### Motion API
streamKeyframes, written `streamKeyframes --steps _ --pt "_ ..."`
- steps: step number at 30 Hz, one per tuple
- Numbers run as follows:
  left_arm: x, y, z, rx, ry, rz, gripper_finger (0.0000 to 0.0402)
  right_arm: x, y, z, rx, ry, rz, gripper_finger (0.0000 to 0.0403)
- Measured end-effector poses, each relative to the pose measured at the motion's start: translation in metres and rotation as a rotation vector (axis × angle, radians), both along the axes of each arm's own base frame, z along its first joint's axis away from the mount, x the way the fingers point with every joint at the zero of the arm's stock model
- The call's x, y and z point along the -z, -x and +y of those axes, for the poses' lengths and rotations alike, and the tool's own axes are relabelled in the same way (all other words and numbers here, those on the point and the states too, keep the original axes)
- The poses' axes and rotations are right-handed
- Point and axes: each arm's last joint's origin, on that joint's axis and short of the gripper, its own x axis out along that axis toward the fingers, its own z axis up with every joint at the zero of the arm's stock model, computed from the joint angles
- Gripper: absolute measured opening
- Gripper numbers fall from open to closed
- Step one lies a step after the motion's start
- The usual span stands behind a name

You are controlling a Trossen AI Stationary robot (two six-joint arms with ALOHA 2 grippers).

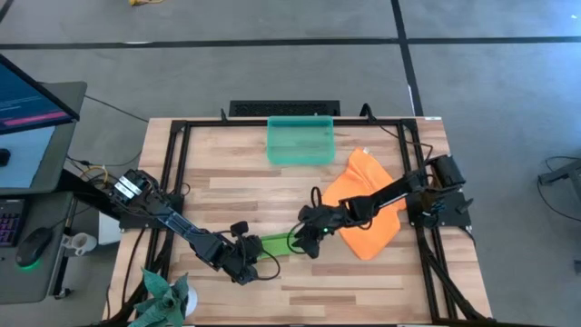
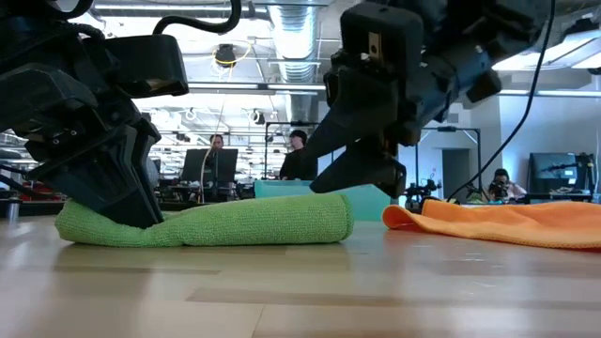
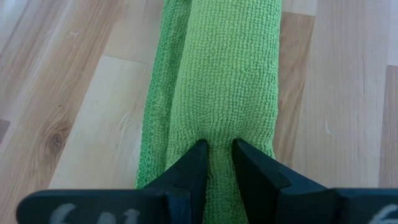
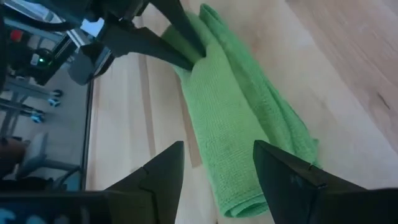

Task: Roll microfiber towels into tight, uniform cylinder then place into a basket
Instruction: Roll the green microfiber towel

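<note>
Left gripper (image 3: 214, 163) pinched one end of the rolled lime-green microfiber towel (image 1: 272, 245) on the wooden worktop (image 1: 363, 282), prob. anchoring it, w/ right gripper (image 4: 217, 165) spread above the other end.

Probably a robotics lab: exposed ceiling ducts (image 2: 299, 38), people at monitors (image 2: 214, 165) behind the table (image 2: 300, 291).

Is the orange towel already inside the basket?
No. In the high view the orange towel lies spread on the table, beside the basket rather than in it.
</note>
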Motion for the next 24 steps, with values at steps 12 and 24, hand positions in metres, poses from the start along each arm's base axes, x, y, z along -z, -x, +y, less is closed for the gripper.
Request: streamKeyframes --steps 12,24 --pt "0.000 0.000 0.000 0.000 0.003 -0.004 0.0075 0.010 0.001 -0.008 -0.074 0.145 0.036 0.0217" --pt "0.000 0.000 0.000 0.010 -0.011 -0.004 0.0075 0.037 -0.007 -0.002 -0.096 0.259 0.054 0.0216"
